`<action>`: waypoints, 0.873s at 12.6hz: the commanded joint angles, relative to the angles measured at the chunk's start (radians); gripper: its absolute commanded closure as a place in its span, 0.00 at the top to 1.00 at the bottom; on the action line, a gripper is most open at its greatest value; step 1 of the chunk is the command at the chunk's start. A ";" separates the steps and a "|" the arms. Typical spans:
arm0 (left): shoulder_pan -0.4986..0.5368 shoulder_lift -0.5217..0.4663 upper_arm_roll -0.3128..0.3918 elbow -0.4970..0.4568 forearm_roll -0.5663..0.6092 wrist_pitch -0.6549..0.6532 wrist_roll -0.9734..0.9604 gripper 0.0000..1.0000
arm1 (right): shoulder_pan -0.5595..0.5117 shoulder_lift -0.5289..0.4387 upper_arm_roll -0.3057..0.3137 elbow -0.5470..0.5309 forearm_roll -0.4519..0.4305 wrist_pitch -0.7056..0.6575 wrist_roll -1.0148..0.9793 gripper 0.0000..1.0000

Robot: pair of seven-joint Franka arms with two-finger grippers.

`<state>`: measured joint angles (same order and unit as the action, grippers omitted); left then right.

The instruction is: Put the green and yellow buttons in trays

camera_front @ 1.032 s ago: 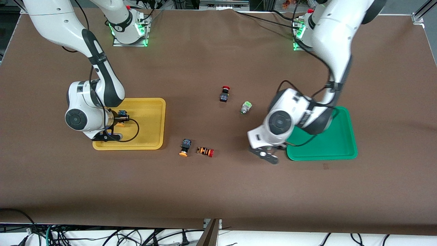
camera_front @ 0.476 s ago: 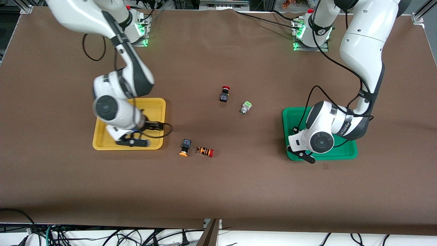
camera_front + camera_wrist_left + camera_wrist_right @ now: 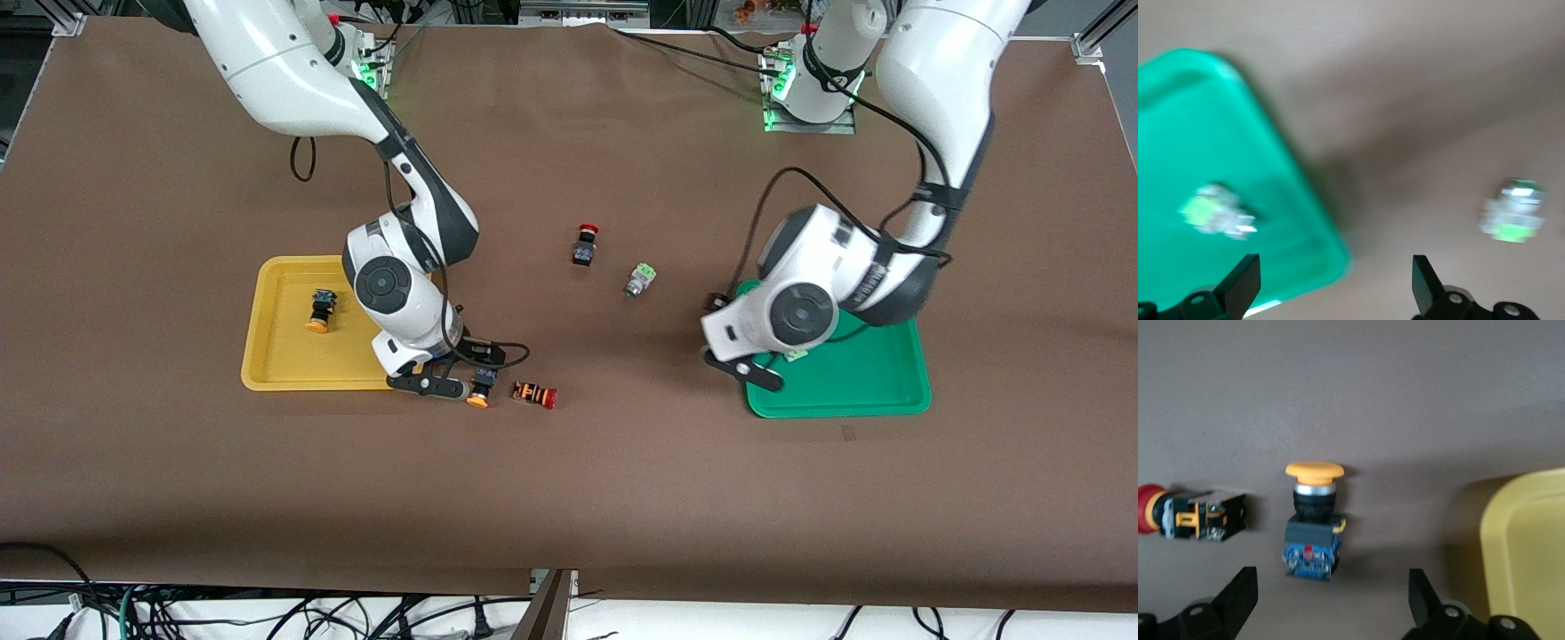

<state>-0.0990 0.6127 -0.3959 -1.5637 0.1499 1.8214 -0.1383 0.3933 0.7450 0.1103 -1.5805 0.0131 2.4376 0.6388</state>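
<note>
Hovering spread over a yellow button (image 3: 1313, 520) is the right tool (image 3: 1328, 600); the left tool (image 3: 1335, 287) gapes above the green tray's (image 3: 1218, 133) edge.

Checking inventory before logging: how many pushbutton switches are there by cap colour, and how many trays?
Yellow-capped black switches: 2
Green-capped silver switches: 2
Red-capped switches: 2
Plastic trays: 2
Total: 8
</note>
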 commanded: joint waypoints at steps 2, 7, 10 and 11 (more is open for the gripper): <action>-0.132 0.027 -0.032 -0.088 -0.013 0.172 -0.197 1.00 | 0.015 0.039 -0.006 0.046 -0.015 0.037 0.030 1.00; -0.179 0.041 -0.027 -0.267 0.003 0.396 -0.274 1.00 | 0.025 0.070 -0.009 0.048 -0.082 0.064 0.033 0.45; -0.177 0.045 -0.027 -0.297 0.037 0.449 -0.285 0.49 | 0.018 0.065 -0.009 0.048 -0.079 0.063 0.022 0.11; -0.179 0.042 -0.029 -0.295 0.037 0.444 -0.325 0.18 | 0.012 0.048 -0.009 0.050 -0.078 0.046 0.012 0.01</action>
<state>-0.2840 0.6781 -0.4179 -1.8403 0.1614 2.2553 -0.4156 0.4098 0.8013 0.1029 -1.5549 -0.0481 2.5014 0.6525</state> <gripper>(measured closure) 0.075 0.590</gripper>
